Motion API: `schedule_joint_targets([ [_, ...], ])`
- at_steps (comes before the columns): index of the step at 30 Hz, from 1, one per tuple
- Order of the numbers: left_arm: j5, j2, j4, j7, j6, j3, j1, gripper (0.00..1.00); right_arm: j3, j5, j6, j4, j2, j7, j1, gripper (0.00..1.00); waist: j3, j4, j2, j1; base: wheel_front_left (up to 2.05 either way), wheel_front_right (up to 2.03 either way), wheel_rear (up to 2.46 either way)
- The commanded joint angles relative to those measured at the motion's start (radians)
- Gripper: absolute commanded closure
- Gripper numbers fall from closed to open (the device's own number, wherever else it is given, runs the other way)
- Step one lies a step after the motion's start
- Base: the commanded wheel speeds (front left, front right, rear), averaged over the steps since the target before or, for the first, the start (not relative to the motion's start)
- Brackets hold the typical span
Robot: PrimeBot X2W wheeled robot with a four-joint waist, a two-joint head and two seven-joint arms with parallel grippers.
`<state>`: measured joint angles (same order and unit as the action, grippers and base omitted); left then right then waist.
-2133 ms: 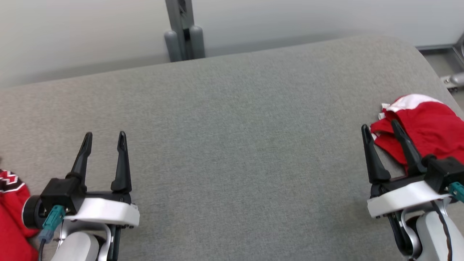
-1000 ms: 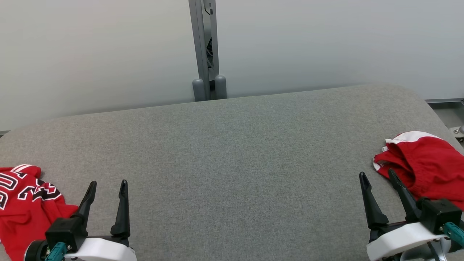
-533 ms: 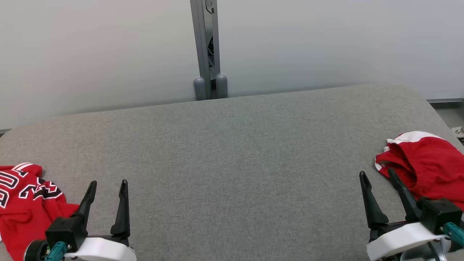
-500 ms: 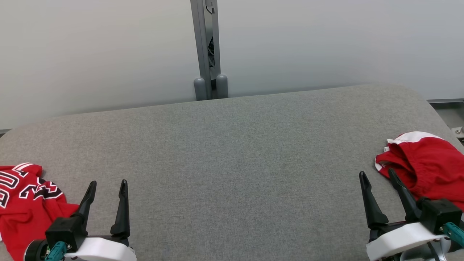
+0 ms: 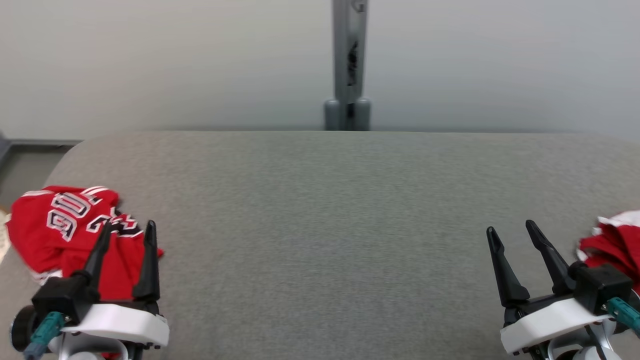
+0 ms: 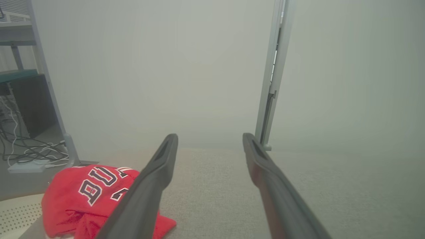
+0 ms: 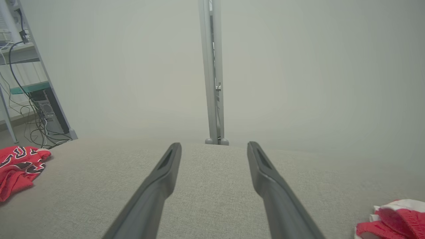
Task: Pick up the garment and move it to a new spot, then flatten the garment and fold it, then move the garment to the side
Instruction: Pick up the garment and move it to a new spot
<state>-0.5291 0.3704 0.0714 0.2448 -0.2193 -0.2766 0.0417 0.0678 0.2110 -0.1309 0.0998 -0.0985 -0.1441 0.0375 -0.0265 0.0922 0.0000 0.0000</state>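
A crumpled red jersey (image 5: 60, 235) with black-and-white lettering lies at the left end of the grey table (image 5: 320, 210); it also appears in the left wrist view (image 6: 83, 196) and the right wrist view (image 7: 18, 166). My left gripper (image 5: 127, 232) hovers open high above the table, nothing between its fingers. A second red garment with white trim (image 5: 612, 245) sits at the far right, also seen from the right wrist (image 7: 395, 219). My right gripper (image 5: 510, 232) stands open a little to its left, holding nothing.
A grey metal post (image 5: 348, 65) rises behind the table against a pale wall. In the left wrist view a shelf frame (image 6: 43, 83), cables (image 6: 30, 152) on the floor and a perforated pale surface (image 6: 16, 215) sit beyond the table's left end.
The head camera has swung left, so the whole picture shifted right: more of the jersey shows and the right garment slid to the edge. Both grippers stay open and empty.
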Motion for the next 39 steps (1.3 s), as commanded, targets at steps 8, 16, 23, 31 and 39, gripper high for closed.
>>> schedule_joint_targets([
  [8, -0.011, 0.026, 0.034, 0.013, 0.022, 0.052, 0.037, 0.0, 0.012, 0.01, 0.0, -0.009, -0.002, -0.003, 0.016, 0.0, 0.019, 0.215, 0.0, 0.0, 0.0, 0.0, 0.0],
  [16, -0.006, 0.008, 0.042, 0.019, 0.028, 0.086, 0.009, 0.0, 0.021, 0.018, 0.0, -0.002, 0.012, -0.007, 0.003, 0.0, 0.023, 0.342, 0.0, 0.0, 0.0, 0.0, 0.0],
  [23, -0.003, 0.004, 0.057, 0.019, 0.053, 0.107, 0.013, 0.0, 0.024, 0.013, 0.0, 0.0, 0.018, -0.004, 0.005, 0.0, 0.024, 0.379, 0.0, 0.0, 0.0, 0.0, 0.0],
  [31, 0.012, -0.017, 0.069, 0.019, 0.071, 0.125, 0.031, 0.0, 0.026, 0.016, 0.0, -0.001, 0.022, -0.001, 0.004, 0.0, 0.03, 0.387, 0.0, 0.0, 0.0, 0.0, 0.0],
  [39, 0.034, -0.032, 0.061, 0.019, 0.094, 0.147, 0.142, 0.0, 0.029, 0.02, 0.0, -0.005, 0.014, 0.004, 0.008, 0.0, 0.042, 0.386, 0.0, 0.0, 0.0, 0.0, 0.0],
])
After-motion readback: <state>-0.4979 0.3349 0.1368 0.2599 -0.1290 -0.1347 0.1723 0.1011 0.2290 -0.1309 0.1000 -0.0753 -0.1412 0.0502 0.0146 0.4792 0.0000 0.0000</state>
